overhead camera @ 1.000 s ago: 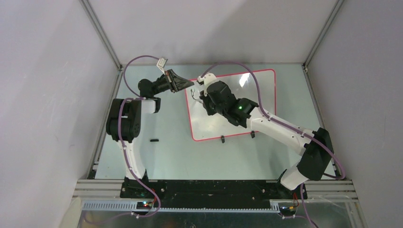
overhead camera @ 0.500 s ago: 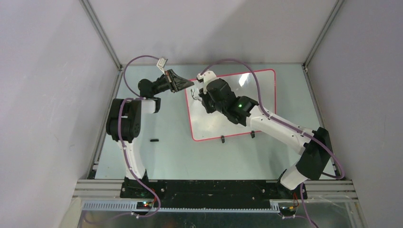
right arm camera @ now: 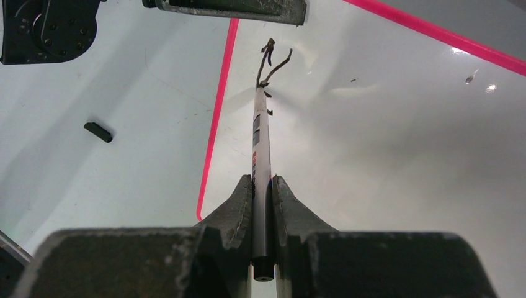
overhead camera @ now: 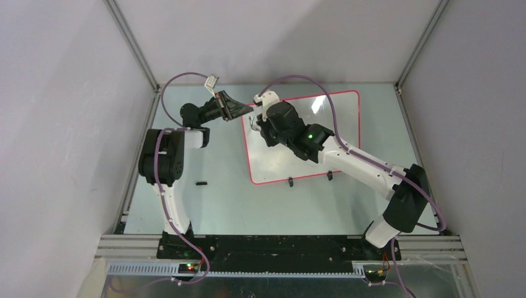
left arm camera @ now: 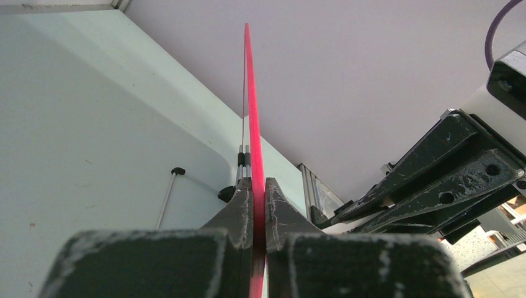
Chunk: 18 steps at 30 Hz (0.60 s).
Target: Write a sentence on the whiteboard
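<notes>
Left gripper (left arm camera: 254, 186) clamps the whiteboard (left arm camera: 248, 93) rim; right gripper (right arm camera: 263, 183), pinching a marker (right arm camera: 260, 139), starts the sentence (right arm camera: 268, 63). Next strokes likely demand steady contact.

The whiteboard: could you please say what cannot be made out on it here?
- Top view: the sentence is too small to read, and the right arm hides the board beneath it.
- Right wrist view: only a few strokes beyond the marker show; no legible letter.
- Left wrist view: the whiteboard is edge-on in the left gripper; its face is hidden.
</notes>
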Tool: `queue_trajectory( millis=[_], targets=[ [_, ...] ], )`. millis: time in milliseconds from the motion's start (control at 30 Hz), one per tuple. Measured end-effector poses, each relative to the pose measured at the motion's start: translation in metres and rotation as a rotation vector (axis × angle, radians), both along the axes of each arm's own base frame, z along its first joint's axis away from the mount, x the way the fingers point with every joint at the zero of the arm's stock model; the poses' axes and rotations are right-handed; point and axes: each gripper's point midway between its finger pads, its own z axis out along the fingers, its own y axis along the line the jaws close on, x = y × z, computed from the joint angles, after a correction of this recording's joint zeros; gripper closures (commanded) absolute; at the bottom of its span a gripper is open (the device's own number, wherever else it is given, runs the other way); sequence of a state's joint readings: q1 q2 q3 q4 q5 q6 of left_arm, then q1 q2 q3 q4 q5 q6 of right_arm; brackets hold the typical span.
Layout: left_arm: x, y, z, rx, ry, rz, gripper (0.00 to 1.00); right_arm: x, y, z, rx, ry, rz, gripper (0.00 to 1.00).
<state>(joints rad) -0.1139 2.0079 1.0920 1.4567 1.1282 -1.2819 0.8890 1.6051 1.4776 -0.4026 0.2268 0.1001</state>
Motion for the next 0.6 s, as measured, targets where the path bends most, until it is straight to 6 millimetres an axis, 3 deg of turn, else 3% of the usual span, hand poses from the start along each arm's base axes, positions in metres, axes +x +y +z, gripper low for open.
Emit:
queue_trajectory(
  millis=[600],
  targets=[
    [0.0001, 0.0, -0.0001, 0.0, 0.0, 0.0, 1.0, 0.0007, -0.0009, -0.0006, -0.005, 0.002, -0.004, 1.0]
  ],
)
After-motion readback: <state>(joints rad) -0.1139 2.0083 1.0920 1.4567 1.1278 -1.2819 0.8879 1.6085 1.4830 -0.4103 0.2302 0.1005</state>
